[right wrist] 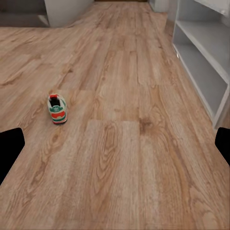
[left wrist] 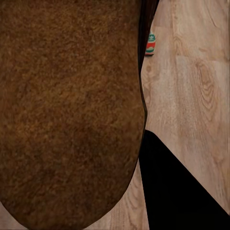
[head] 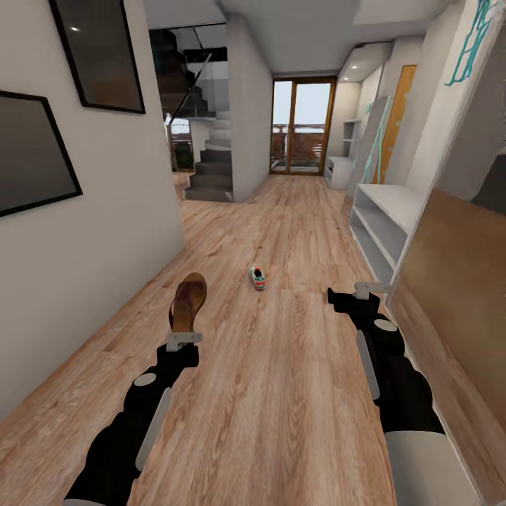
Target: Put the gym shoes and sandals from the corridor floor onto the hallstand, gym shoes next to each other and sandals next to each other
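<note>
corridor floor [head: 281,393] of light wood-grain planks, running ahead to a glazed door [head: 302,126] at the far end. stairs [head: 211,169] off to the left beyond a pale wall [head: 105,211] hung with two dark frames.

hallstand [head: 383,225], low and white with a flat top and two open shelf tiers, stood along the right-hand wall, ahead of the right arm; shelves bare in the part seen in the right wrist view [right wrist: 201,52].

sandal [head: 187,302], dark brown with a tan footbed, held up off the floor at the left hand [head: 184,341], toe pointing away down the corridor. seen huge and close in the left wrist view [left wrist: 72,115], its rough brown surface covering most of that picture. left hand closed on the sandal's near end.

right hand [head: 371,288] hovered well above the floor, still short of the near end of the hallstand, holding nothing; dark finger [right wrist: 9,148] at either edge of the right wrist view, set wide apart.

gym shoe [head: 258,278], white with green stripes and a red-orange heel tab, sat upright on the floor mid-corridor, between the two arms and farther ahead, well apart from the hallstand. same shoe small in the left wrist view [left wrist: 150,44] and in the right wrist view [right wrist: 57,108].
</note>
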You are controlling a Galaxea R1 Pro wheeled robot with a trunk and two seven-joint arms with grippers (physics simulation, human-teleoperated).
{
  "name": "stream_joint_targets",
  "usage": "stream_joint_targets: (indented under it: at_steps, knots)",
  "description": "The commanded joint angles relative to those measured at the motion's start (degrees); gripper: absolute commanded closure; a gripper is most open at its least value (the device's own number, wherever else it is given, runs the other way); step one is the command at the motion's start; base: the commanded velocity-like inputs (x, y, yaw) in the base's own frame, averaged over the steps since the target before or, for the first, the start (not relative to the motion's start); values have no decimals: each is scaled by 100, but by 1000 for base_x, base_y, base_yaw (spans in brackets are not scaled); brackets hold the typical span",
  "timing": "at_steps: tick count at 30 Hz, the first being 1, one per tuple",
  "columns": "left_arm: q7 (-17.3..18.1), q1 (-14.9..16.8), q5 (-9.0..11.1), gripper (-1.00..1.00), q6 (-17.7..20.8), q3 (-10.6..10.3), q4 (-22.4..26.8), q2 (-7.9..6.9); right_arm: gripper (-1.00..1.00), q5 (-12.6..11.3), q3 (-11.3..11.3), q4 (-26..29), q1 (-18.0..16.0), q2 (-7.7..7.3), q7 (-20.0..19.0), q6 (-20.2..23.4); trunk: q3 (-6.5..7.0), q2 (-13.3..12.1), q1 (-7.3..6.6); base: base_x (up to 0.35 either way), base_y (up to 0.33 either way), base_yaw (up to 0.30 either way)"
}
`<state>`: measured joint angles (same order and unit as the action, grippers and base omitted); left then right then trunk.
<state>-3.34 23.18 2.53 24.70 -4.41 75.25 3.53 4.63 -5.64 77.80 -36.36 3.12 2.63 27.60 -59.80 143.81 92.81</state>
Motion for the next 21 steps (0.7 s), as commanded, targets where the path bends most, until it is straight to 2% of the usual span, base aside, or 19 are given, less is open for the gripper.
stream_joint_targets:
  at_steps: [1,4,12,21]
  knots:
    - [-24,2,8,100,35,-9,8,-1,-100,47,-6,7,-5,4,-8,35,27,0,-3,0,0,0]
    - [-20,2,4,100,30,-14,8,-1,-100,47,-7,7,-4,4,-8,35,122,-4,-11,0,0,0]
    - [-18,2,10,100,27,-16,8,-1,-100,47,-4,7,-4,4,-8,34,197,-4,-11,19,0,0]
    - [-18,2,11,100,26,-16,8,0,-100,47,-1,7,-4,4,-8,35,281,-4,-11,287,0,0]
